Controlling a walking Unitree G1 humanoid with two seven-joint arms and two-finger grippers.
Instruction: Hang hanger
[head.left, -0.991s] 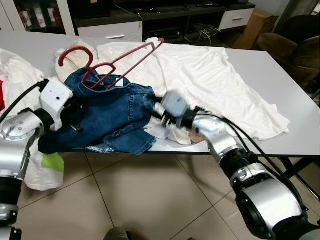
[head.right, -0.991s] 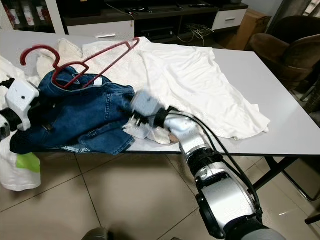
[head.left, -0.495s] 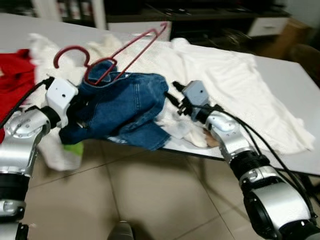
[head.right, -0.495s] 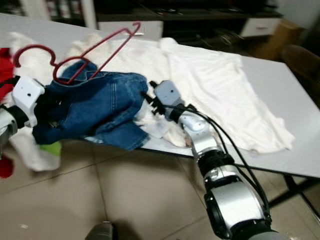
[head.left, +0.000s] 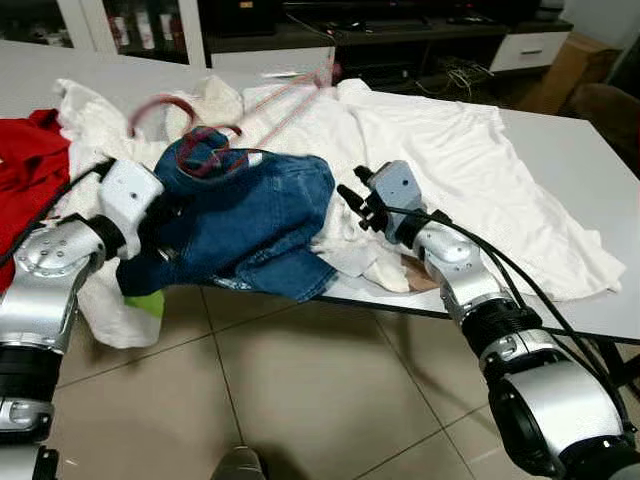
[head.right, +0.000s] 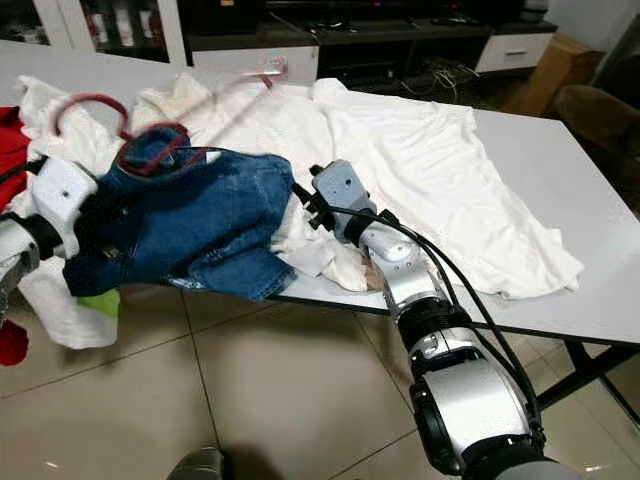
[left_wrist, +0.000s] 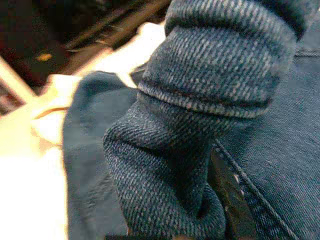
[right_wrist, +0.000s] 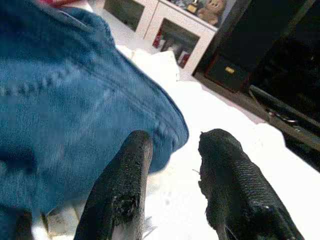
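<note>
1. Denim garment (head.left: 245, 225) is bunched at the near edge of the table (head.left: 590, 215), with the red hanger (head.left: 215, 130) threaded into its collar end; the hanger is motion-blurred.
2. The left gripper (head.left: 165, 225) is buried in the denim folds; a clamp on the cloth is suggested, but the finger gap cannot be told.
3. The right gripper (head.left: 352, 200) is held just beside the denim's right edge, fingers (right_wrist: 125, 185) parted and nothing held between them.
4. White clothes (head.left: 440, 170) are spread under and beside the denim.
5. The hanger could be shaken out of the collar if the denim is jerked.
6. White cloth could be caught by the right gripper instead of denim and dragged off the table.
</note>
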